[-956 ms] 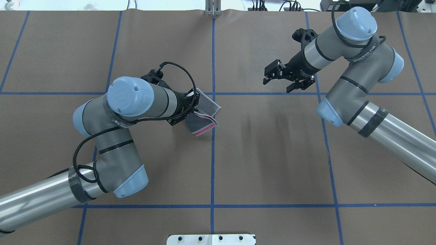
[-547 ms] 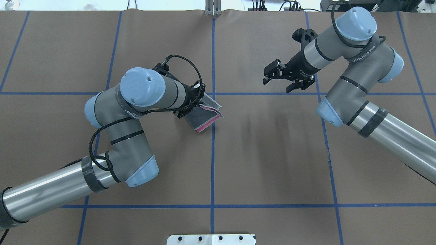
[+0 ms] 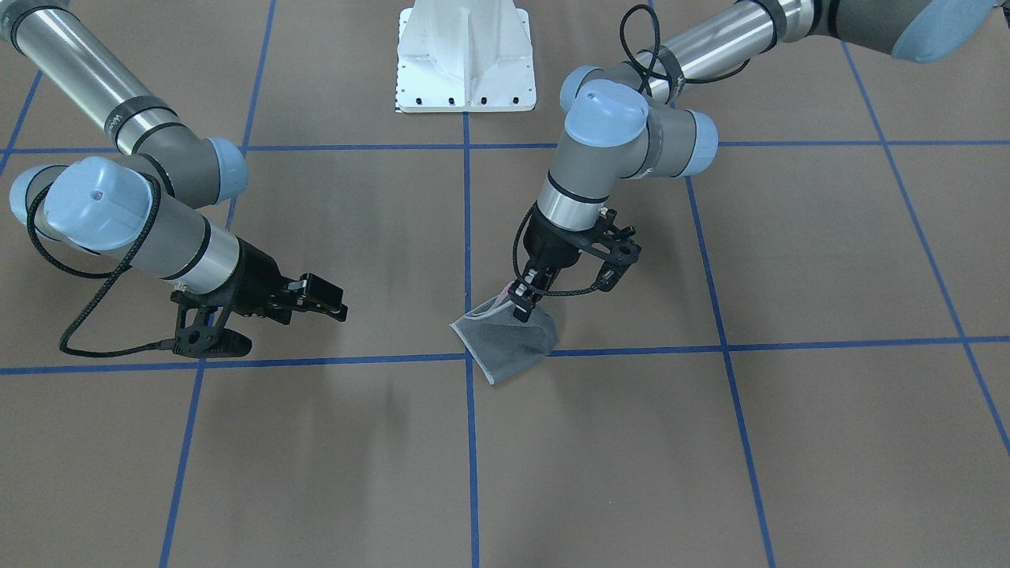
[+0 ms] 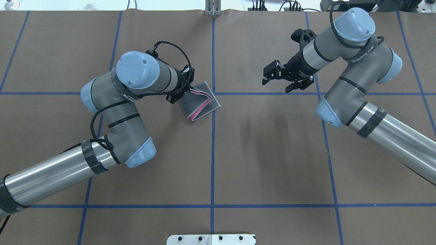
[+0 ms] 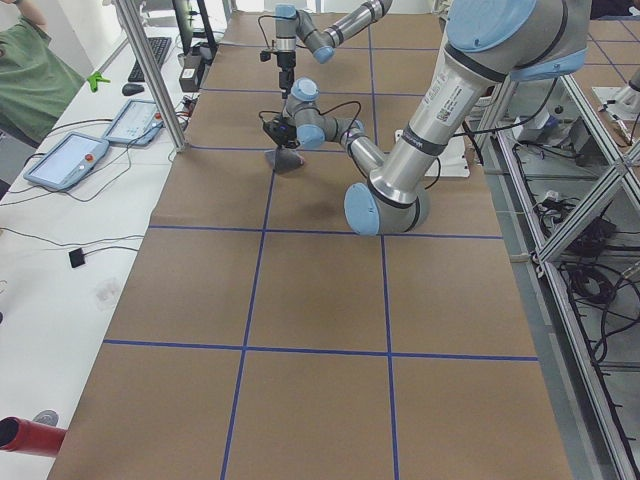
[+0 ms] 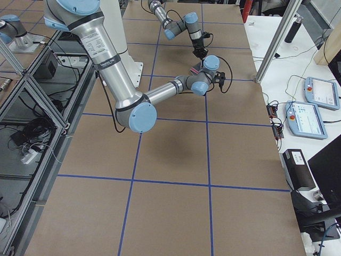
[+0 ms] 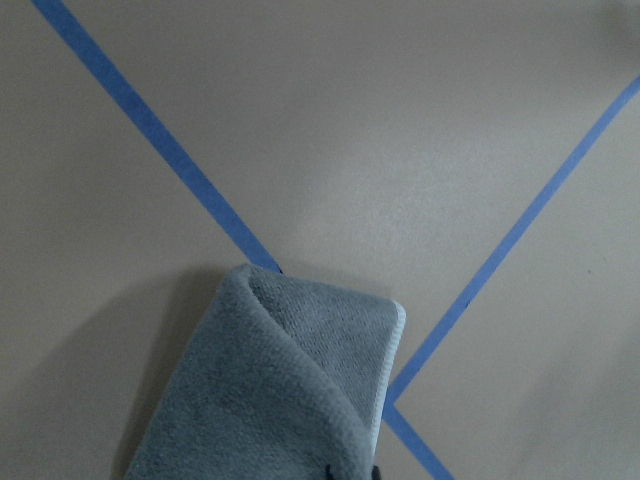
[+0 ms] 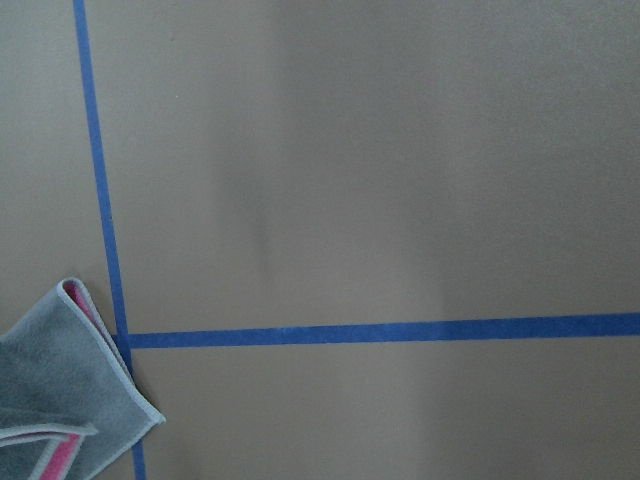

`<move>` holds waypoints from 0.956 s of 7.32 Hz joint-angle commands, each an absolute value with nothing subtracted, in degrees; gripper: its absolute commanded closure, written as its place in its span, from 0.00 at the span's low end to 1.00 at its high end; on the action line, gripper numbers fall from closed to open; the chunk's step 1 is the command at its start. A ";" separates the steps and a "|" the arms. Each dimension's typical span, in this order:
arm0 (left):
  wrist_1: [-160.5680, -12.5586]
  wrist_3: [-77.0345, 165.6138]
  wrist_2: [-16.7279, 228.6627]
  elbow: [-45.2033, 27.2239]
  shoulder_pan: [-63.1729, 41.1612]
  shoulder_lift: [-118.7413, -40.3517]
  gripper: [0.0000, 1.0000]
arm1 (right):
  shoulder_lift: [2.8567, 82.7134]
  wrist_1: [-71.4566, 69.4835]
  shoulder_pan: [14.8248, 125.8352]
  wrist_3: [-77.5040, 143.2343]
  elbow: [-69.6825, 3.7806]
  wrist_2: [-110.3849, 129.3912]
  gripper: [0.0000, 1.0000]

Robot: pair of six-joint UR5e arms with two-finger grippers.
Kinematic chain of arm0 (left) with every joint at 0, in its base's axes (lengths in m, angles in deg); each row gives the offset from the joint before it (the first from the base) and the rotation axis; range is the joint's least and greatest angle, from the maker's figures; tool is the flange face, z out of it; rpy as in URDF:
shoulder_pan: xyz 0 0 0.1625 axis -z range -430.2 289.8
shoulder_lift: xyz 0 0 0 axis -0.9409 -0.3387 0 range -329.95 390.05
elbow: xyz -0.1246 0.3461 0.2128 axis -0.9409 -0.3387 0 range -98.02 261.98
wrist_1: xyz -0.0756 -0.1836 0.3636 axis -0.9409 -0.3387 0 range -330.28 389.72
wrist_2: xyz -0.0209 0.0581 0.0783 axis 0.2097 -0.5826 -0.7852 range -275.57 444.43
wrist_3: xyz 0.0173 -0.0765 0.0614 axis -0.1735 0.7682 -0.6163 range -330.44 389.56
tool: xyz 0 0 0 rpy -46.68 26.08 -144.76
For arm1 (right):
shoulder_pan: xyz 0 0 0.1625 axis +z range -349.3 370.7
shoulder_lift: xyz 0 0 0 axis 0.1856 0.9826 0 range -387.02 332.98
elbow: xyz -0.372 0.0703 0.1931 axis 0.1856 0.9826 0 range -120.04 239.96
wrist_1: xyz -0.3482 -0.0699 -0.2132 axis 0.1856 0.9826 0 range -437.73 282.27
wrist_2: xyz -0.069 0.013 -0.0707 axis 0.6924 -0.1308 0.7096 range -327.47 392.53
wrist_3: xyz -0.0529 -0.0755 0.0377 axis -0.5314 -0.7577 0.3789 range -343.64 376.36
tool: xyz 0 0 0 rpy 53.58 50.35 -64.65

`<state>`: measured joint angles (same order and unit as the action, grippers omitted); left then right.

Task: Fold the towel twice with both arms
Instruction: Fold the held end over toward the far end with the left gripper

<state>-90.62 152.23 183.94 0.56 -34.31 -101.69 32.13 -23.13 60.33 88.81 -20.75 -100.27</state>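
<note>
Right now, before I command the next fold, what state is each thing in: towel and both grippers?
towel: folded over, grey face outward, pink showing along the open edges, lying on the table with one edge raised.
left gripper: shut on the towel's raised edge.
right gripper: open, empty, above the table and apart from the towel.

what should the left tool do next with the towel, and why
Probably ease the left tool down so the corner it pinches settles flat, ready for release. The towel lies as a small folded grey packet on the table, only that corner lifted. The right tool hangs open, well clear of it.
</note>
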 commanded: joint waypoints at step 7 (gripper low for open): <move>-95.26 152.17 183.58 11.23 -34.52 -108.38 0.10 | 32.13 -23.15 60.09 88.35 -19.94 -99.84 0.00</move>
